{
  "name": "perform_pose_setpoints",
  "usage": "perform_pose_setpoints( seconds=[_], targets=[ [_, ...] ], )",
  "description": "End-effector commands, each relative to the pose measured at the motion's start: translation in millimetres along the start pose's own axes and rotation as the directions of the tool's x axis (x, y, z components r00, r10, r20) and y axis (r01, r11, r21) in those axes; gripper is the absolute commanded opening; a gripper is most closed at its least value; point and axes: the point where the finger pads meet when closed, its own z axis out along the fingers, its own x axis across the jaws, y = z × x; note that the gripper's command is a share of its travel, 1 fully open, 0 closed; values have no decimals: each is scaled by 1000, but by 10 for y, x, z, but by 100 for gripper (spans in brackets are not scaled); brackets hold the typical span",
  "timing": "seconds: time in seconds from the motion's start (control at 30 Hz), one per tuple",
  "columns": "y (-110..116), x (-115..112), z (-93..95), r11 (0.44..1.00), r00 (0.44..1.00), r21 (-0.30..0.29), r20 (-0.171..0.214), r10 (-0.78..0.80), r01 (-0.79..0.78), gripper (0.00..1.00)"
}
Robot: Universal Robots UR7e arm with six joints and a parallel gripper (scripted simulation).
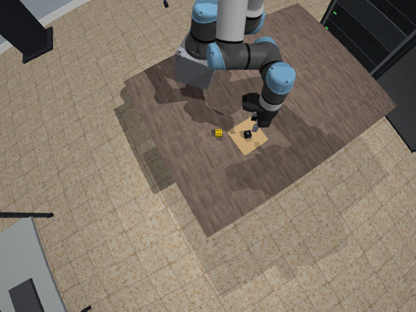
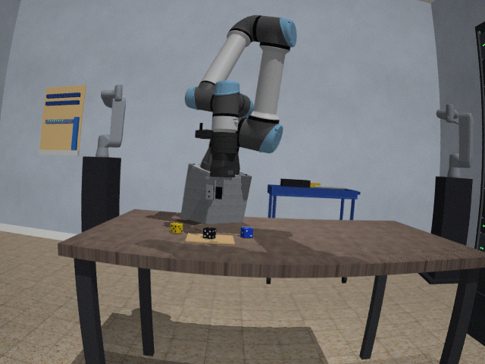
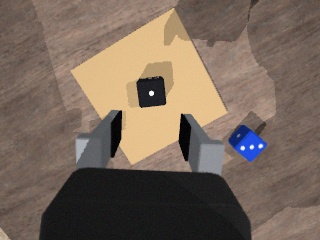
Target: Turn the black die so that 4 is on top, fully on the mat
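Note:
The black die [image 1: 247, 134] [image 2: 209, 233] [image 3: 151, 93] lies flat near the middle of the tan mat [image 1: 243, 147] [image 2: 226, 240] [image 3: 102, 72]. In the wrist view its top shows one pip; in the exterior view its side faces show several pips. My gripper [image 1: 254, 122] [image 2: 214, 192] [image 3: 150, 126] is open and empty. It points down and hangs well above the table, with the black die a little ahead of the fingertips in the wrist view. The mat lies flat.
A blue die [image 2: 246, 232] [image 3: 247, 143] lies on the table right of the mat, three pips on top; the arm hides it in the top view. A yellow die [image 1: 218, 133] [image 2: 176, 227] lies on the table left of the mat.

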Motion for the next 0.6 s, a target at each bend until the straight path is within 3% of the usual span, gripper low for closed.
perform_pose_setpoints(
  seconds=[0.0,0.03,0.4,0.57],
  targets=[
    [-5,-14,-6,1000,1000,17,0,5,-5,87],
    [-5,-14,-6,1000,1000,17,0,5,-5,100],
    [-6,-14,-3,1000,1000,17,0,3,-3,100],
    [-85,2,189,996,996,17,-2,-84,84,100]
  ],
)
